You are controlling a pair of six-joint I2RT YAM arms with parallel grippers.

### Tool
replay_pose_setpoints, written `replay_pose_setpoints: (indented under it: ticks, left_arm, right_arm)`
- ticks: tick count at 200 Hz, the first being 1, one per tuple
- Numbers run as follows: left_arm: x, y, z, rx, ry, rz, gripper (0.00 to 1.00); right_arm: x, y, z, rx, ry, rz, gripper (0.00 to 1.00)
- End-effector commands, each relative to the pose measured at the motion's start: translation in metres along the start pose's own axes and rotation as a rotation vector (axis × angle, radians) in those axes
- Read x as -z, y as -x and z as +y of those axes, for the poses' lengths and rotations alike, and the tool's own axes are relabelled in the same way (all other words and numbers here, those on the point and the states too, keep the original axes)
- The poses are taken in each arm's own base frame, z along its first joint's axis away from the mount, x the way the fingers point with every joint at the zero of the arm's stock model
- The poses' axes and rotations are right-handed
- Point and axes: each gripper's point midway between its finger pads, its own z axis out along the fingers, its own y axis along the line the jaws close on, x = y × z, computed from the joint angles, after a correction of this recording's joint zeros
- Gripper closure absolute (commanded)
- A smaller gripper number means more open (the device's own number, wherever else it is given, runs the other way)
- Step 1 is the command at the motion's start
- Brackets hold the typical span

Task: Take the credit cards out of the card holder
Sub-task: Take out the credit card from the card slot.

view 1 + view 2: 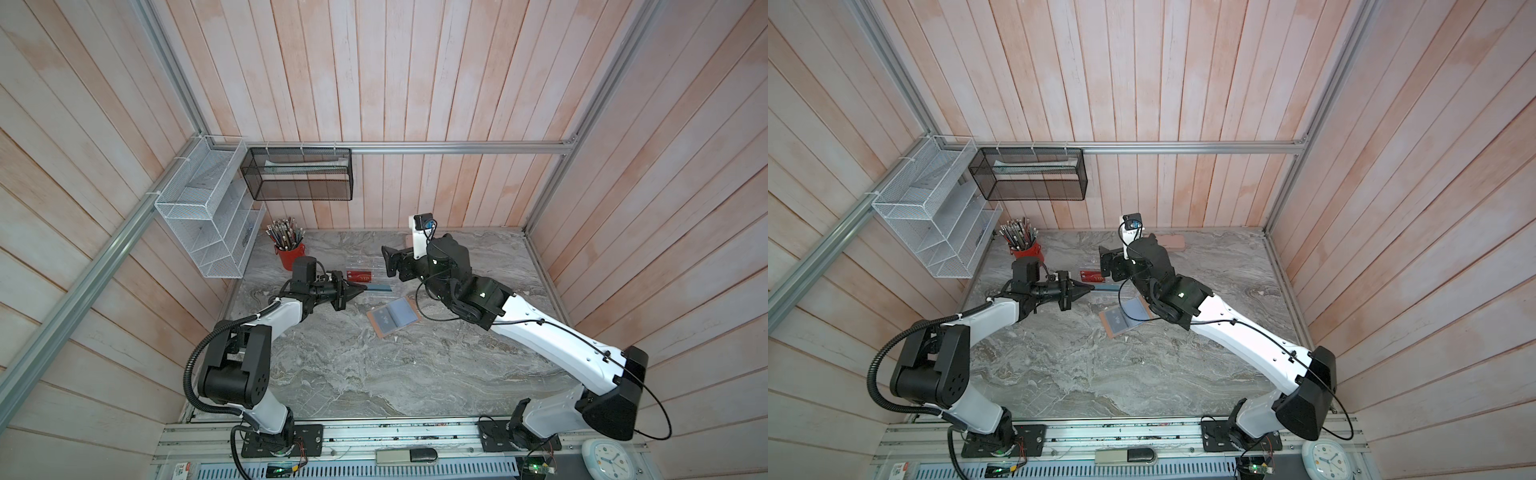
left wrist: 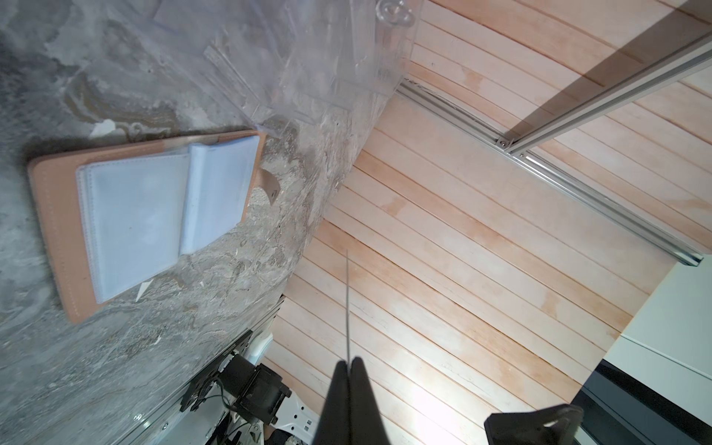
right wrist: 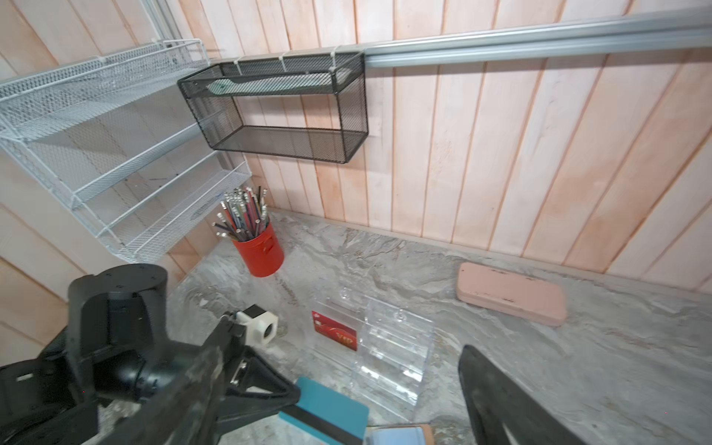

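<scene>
The tan-pink card holder [image 1: 405,316] [image 2: 50,215] lies open on the marble table, pale blue sleeves up. In both top views a black card [image 1: 384,321] [image 1: 1115,319] shows inside one sleeve. My left gripper [image 1: 360,291] [image 2: 350,360] is shut on the teal card [image 1: 380,287] [image 3: 327,408], held level above the table beside the clear rack [image 3: 393,346]. In the left wrist view that teal card [image 2: 348,308] shows edge-on as a thin line. A red card [image 1: 360,275] [image 3: 334,335] stands in the rack. My right gripper [image 1: 388,262] hangs open and empty above the rack's right side, both fingers [image 3: 501,404] showing.
A red cup of pencils [image 1: 289,253] stands at the back left. A longer pale pink case [image 3: 512,293] lies by the back wall. A white wire shelf [image 1: 199,208] and a black mesh basket [image 1: 299,174] hang on the walls.
</scene>
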Motion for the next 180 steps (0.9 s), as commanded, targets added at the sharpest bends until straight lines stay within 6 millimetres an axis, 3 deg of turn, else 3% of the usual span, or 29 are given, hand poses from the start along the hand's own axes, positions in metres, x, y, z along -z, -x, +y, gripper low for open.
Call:
replay_pose_setpoints:
  ticks: [1,13,33,82,114,149,180]
  left_arm:
    - [0.002,0.002,-0.012,0.005,-0.005,-0.005,1.00]
    - [0.005,0.000,-0.007,0.017,0.008,-0.001,1.00]
    - [0.013,0.000,0.000,0.039,0.004,-0.007,1.00]
    - [0.020,-0.001,0.003,0.078,-0.008,-0.014,1.00]
    - [0.020,-0.002,0.001,0.086,0.004,-0.010,1.00]
    - [0.022,-0.004,0.004,0.089,0.017,-0.008,1.00]
    - [0.023,-0.008,0.002,0.080,0.014,0.000,1.00]
  right_arm:
    - [-0.022,-0.070,0.003,0.270,0.022,0.264,0.08]
    - [-0.027,-0.084,-0.001,0.422,0.002,0.287,0.12]
    - [-0.030,-0.104,0.008,0.613,0.029,0.310,0.13]
    - [-0.028,-0.133,0.031,0.851,0.100,0.282,0.25]
    - [-0.035,-0.155,0.037,0.942,0.128,0.319,0.37]
    - [-0.043,-0.163,0.042,0.990,0.150,0.331,0.46]
    - [-0.048,-0.181,0.049,1.036,0.182,0.371,0.48]
